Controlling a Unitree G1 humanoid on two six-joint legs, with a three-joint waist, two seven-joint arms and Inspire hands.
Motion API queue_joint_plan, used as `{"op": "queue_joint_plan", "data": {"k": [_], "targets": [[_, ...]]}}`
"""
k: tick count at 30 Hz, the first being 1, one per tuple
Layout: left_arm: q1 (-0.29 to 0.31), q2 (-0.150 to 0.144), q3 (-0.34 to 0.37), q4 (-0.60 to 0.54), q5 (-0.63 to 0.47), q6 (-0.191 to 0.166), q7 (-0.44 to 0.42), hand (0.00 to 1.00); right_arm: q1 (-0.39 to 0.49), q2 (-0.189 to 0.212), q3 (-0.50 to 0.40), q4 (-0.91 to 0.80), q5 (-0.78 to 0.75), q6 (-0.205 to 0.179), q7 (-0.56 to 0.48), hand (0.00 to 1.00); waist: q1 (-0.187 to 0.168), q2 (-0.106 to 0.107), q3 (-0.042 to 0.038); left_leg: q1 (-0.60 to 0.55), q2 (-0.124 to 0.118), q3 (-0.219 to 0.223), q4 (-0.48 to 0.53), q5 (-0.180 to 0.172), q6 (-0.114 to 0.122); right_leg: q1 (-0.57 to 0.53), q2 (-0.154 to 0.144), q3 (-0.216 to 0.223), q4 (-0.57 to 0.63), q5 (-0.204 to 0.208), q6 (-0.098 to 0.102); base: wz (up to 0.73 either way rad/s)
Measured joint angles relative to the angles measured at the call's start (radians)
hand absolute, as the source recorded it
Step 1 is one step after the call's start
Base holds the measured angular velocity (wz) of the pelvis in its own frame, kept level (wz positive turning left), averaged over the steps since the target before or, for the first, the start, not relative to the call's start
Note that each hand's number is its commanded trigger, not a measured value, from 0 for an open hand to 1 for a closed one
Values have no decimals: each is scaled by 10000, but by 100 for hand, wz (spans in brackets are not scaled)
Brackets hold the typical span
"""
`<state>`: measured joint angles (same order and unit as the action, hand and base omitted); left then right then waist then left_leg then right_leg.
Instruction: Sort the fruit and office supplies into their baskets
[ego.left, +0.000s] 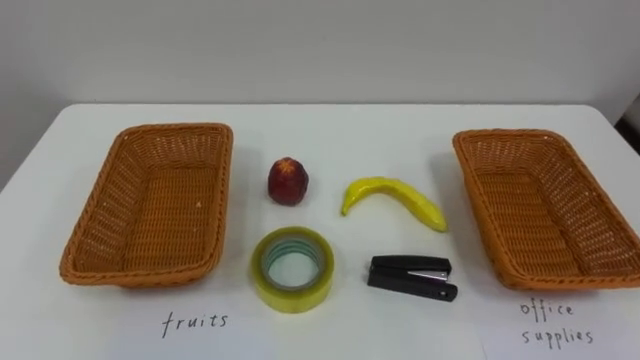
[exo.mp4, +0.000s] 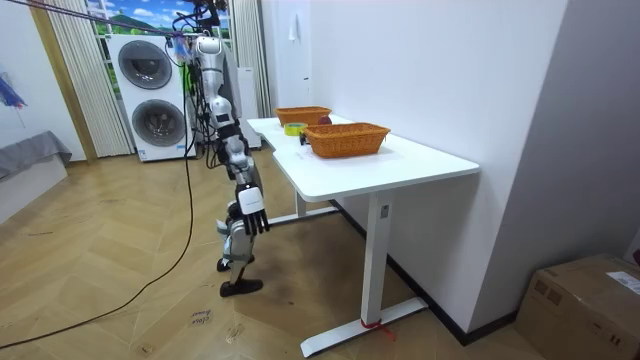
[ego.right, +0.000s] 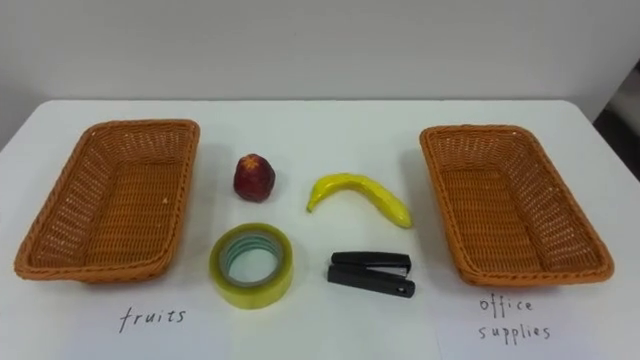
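Between the left basket and right basket lie red fruit, yellow banana, tape roll, black stapler.

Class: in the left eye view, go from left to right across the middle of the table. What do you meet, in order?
Left wicker basket → red fruit → banana → right wicker basket. The tape roll and the stapler lie nearer, in front of the fruit and the banana, so they are left out.
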<state>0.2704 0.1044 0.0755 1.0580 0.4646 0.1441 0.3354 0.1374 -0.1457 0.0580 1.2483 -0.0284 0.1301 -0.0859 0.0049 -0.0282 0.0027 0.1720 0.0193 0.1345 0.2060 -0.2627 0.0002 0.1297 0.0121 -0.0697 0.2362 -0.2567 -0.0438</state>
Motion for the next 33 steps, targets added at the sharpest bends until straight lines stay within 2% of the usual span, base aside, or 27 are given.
{"op": "queue_joint_plan", "data": {"k": [6, 8, 11, 13, 17, 19, 22, 25, 33], "targets": [[0, -35, 106, 229, 24, -64, -41, 0, 132, 61, -345, 209, 2688, -250, -161, 0, -14, -21, 14, 48, 4, 81, -36, 0, 0, -11, 21, 137, -2, -2, 0, -4], [36, -58, 327, 199, 20, -68, -43, 0, 266, 72, -877, 269, 3390, -307, -253, 0, -57, -17, 13, 44, 13, 176, -71, 0, 0, -56, 36, 176, -7, -2, 1, -7], [161, -55, 1085, 89, 26, -87, -57, 0, 536, 22, -2114, 236, 4980, -375, -451, 0, -211, -26, 8, 43, 12, 186, -95, -2, -2, -55, 58, 221, -58, -1, 1, -1], [345, -30, 1593, -29, -30, -185, 30, 0, 746, -35, -2882, 212, 5985, -503, -642, 0, -470, -28, -1, 69, 26, 197, -102, -2, -2, -25, 71, 305, -126, 28, -2, -8], [492, 20, 1790, -60, -31, -342, 71, 0, 1130, -97, -3781, -131, 7303, -592, -833, 0, -697, -45, -5, 185, 25, 298, -111, -2, -2, -2, 81, 436, -67, 28, -1, -16], [473, 45, 1922, -69, -30, -586, 71, 0, 1216, -159, -4208, -414, 7978, -659, -955, 0, -838, -91, -6, 258, 23, 324, -189, -2, -2, -18, 105, 574, -48, 26, 0, -13], [466, 149, 1974, -69, -58, -812, 73, 0, 1267, -272, -4364, -494, 8876, -784, -1066, 0, -850, -213, -4, 295, 24, 343, -207, -2, -2, -33, 114, 698, 1, 19, 2, -20], [378, 201, 1956, -57, -227, -872, 73, 0, 1151, -280, -4374, -629, 9463, -869, -1386, 0, -833, -294, -16, 199, 20, 372, -291, -6, 2, -257, 142, 697, 88, 28, 24, -2], [632, 219, 1957, -60, -415, -1078, 115, 0, 871, -269, -4686, -1178, 9620, -1249, -2122, 0, -855, -219, -57, 127, 31, 417, -359, -4, 6, -394, 203, 693, 83, 96, 33, -2]]}}
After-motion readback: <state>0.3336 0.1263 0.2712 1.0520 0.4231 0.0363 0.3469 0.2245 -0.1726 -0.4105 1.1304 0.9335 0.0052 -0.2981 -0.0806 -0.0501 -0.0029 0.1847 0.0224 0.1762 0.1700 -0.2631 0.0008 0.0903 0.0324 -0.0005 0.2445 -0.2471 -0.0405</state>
